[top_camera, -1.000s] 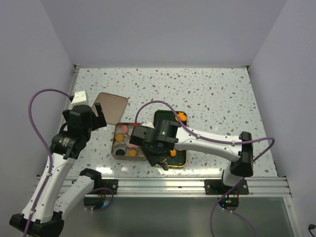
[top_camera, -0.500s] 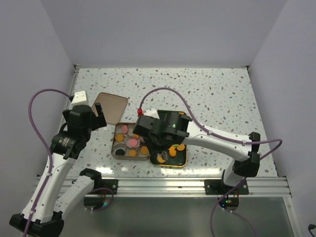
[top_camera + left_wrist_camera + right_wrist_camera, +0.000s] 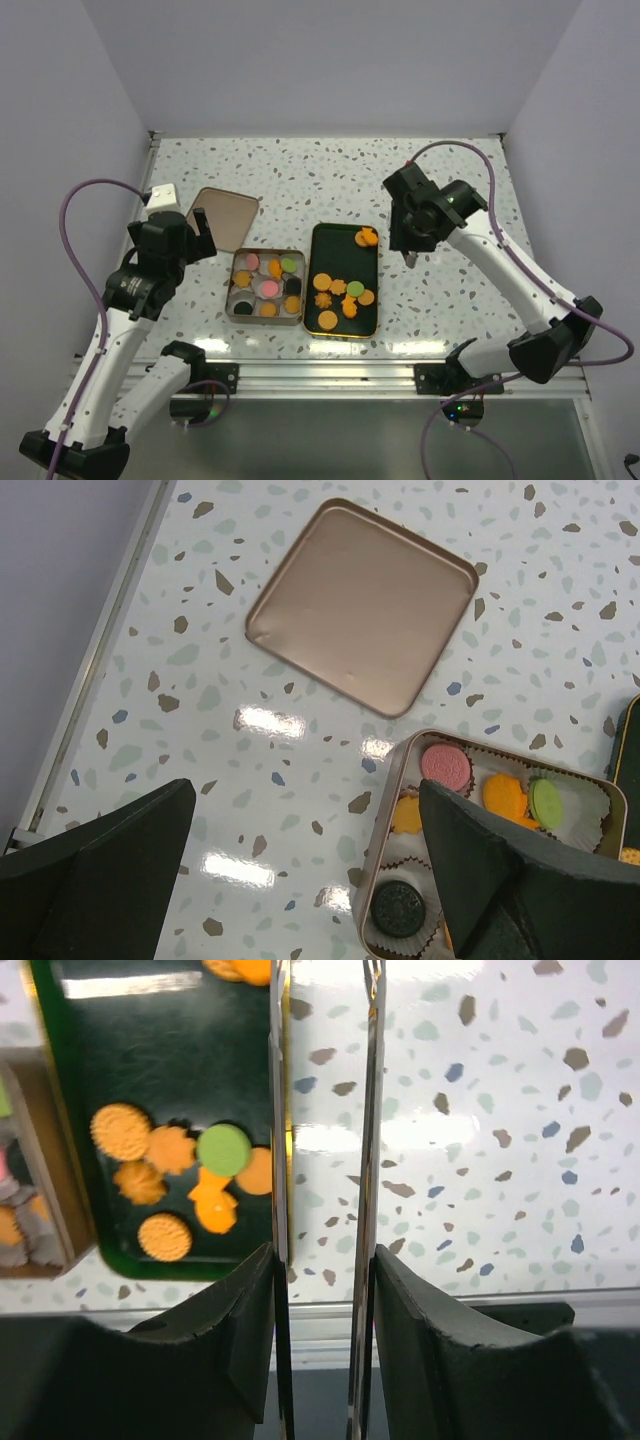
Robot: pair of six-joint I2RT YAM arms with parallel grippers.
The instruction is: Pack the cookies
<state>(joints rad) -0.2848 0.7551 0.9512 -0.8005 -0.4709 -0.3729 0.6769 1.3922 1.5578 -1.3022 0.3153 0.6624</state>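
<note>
While the right gripper [image 3: 325, 1020] hangs parted and empty right of the tray [image 3: 335, 255], left gripper [image 3: 305, 790] wide open, the lid likely needs putting on the tin [image 3: 262, 320].

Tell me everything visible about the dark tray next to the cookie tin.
The tray is a long rectangle with rounded corners, glossy dark green inside with a thin gold rim; it looks like metal. It lies flat on the speckled table, just right of the tin, lengthwise away from the arms. Cookies rest on it: orange ones at the far end, a nearer cluster with one green round.
</note>
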